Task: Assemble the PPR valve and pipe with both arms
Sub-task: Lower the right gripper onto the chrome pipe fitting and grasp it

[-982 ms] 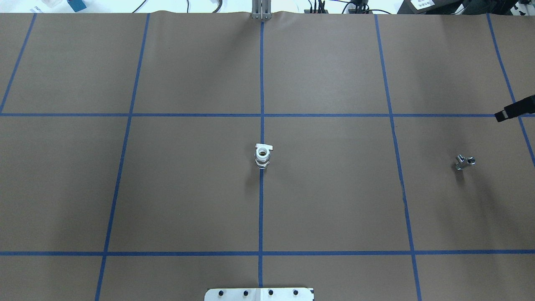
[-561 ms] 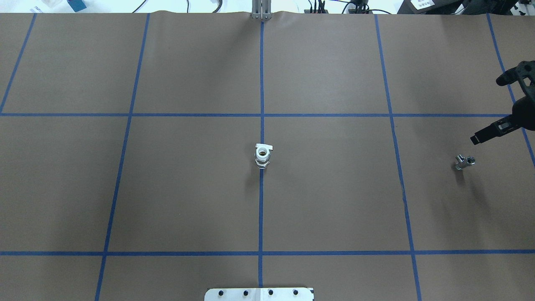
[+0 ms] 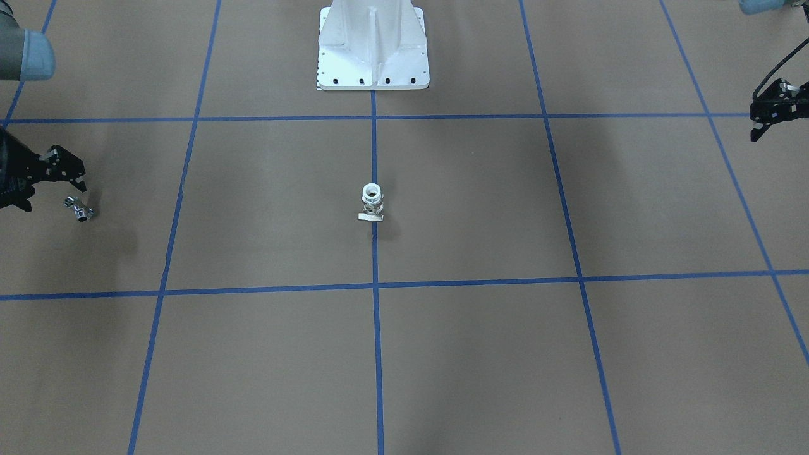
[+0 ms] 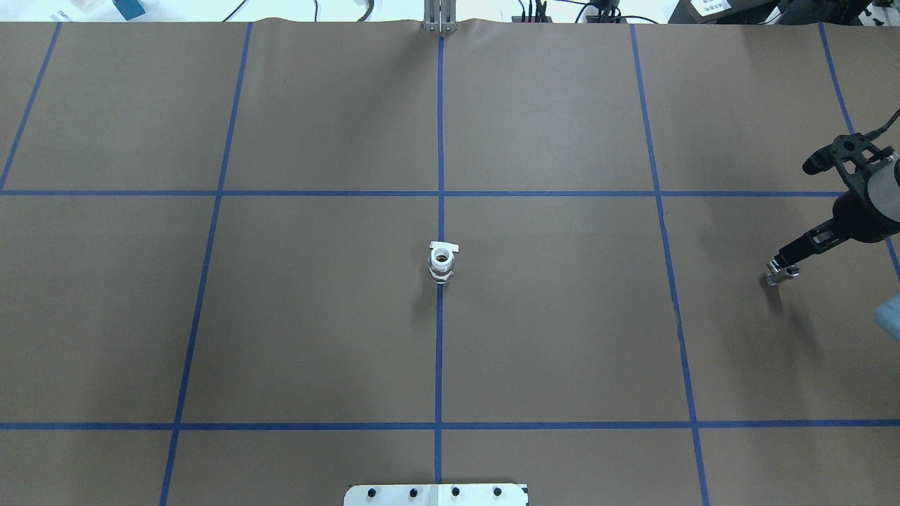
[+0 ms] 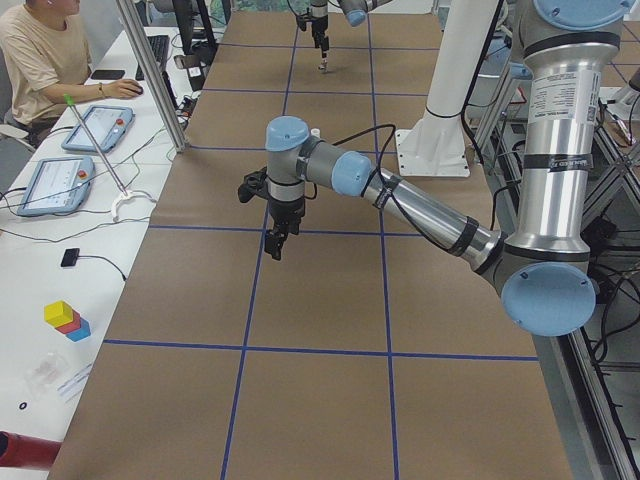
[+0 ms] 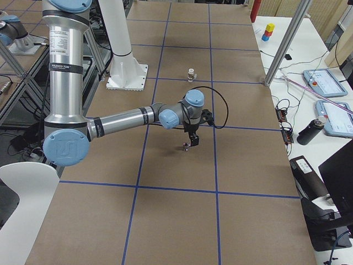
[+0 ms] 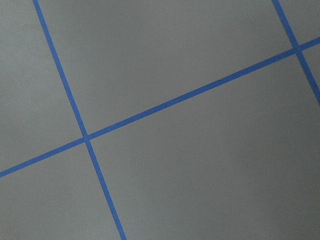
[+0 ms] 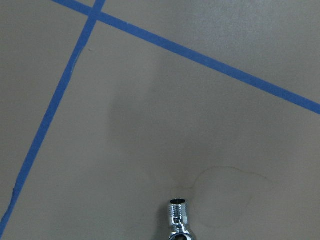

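The PPR valve stands upright on the centre tape line, white collar on top; it also shows in the front view. The chrome pipe lies at the table's right side, seen in the front view and at the bottom edge of the right wrist view. My right gripper hangs open just above and beside the pipe, not holding it; in the front view its fingers straddle the spot next to it. My left gripper hovers open and empty far out at the table's left side.
The white bolted pedestal stands at the robot's side of the table, behind the valve. Blue tape lines grid the brown paper. An operator's desk with tablets runs along the far long edge.
My right arm has come in from the right edge, moving left and down until its gripper hangs over the pipe. The valve and the pipe have not moved.
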Available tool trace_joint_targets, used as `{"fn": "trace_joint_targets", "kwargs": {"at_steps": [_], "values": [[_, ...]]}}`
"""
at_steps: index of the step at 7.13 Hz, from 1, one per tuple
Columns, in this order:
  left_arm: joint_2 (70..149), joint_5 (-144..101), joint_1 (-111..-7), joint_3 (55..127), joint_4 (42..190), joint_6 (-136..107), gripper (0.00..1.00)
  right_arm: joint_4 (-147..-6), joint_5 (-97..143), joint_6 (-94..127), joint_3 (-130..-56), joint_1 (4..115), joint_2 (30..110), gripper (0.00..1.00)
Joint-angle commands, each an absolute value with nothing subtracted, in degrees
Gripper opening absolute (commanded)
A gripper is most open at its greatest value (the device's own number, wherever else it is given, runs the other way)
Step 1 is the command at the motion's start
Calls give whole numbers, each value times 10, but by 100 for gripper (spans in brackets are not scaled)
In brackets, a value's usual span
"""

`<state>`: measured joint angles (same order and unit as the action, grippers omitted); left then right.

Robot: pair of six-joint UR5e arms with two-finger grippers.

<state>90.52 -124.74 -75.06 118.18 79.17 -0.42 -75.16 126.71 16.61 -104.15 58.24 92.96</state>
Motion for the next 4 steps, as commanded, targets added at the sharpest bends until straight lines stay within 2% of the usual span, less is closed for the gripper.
{"fn": "trace_joint_targets", "kwargs": {"at_steps": [1, 3, 4], "values": [[905, -1248, -751, 1183, 792, -4, 100, -732, 1256, 167, -1033, 572, 937, 100], [905, -1248, -751, 1182, 792, -4, 100, -609, 1252, 238, -986, 556, 949, 100], [904, -1248, -751, 1182, 792, -3, 100, -595, 1240, 250, -984, 541, 949, 100]]}}
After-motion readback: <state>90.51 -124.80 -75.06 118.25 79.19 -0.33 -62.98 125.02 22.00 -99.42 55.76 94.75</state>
